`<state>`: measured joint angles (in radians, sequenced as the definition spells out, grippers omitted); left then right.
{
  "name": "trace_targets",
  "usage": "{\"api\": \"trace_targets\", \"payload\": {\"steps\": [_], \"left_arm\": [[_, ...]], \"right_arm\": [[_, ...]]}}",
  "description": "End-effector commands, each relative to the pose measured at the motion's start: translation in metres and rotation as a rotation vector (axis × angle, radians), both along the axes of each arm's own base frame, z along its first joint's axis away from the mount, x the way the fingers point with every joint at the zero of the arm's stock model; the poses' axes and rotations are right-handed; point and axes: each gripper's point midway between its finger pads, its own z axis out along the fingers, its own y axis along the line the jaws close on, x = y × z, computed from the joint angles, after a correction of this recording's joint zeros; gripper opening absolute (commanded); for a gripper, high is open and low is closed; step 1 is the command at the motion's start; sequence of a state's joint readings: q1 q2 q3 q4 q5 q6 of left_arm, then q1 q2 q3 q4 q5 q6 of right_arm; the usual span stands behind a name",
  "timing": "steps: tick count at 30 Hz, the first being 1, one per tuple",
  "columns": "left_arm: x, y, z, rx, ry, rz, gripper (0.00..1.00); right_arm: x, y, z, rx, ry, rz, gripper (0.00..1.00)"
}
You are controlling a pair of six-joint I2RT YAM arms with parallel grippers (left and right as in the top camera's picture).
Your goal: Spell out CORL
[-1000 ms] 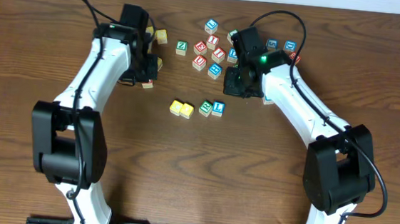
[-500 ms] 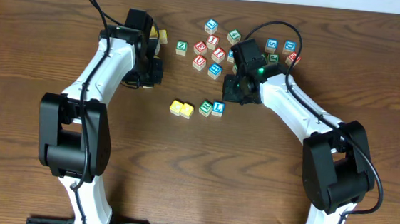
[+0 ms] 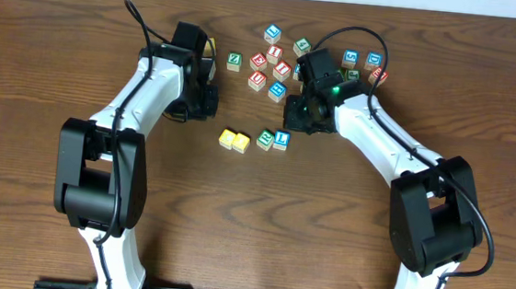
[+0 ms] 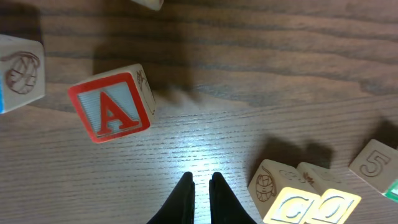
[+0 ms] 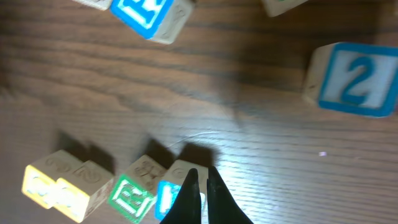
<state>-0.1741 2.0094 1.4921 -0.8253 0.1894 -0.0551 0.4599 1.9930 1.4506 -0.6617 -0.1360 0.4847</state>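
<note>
Blue L cube point(image 5: 164, 198) lies under the clenched, empty right gripper point(image 5: 199, 179); a sideways drift could shove it from the R cube point(image 5: 132, 196) (left gripper point(image 4: 200, 185), clenched empty, is well apart from it).

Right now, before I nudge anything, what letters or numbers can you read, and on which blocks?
"A": red-framed cube.
"5": bare-wood cube face.
"2": blue-framed cube.
"R": green-lettered cube.
Yellow cubes: probably "C" and "O", washed out by glare.
Blue-lettered cube beside the R: mostly hidden, unreadable.
Other cubes in the overhead view: mostly too small to read.
</note>
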Motion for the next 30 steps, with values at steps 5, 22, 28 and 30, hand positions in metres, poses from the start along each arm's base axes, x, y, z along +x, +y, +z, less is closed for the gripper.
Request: {"api": "trace_targets", "payload": {"steps": [5, 22, 28, 30], "left_arm": [[-0.015, -0.007, -0.018, 0.002, 0.069, -0.013, 0.08], [-0.034, -0.016, -0.019, 0.013, 0.152, 0.065, 0.08], [-0.015, -0.019, -0.02, 0.005, 0.069, 0.011, 0.08], [-0.017, -0.019, -0.023, 0.004, 0.076, -0.002, 0.08]], "right_arm": [[-0.002, 0.013, 0.003, 0.004, -0.009, 0.042, 0.01], [-0.008, 0.01, 0.0, -0.01, 0.017, 0.046, 0.01], [-0.008, 0.01, 0.0, -0.013, 0.014, 0.057, 0.01], [-0.009, 0.01, 0.0, -0.013, 0.015, 0.057, 0.01]]}}
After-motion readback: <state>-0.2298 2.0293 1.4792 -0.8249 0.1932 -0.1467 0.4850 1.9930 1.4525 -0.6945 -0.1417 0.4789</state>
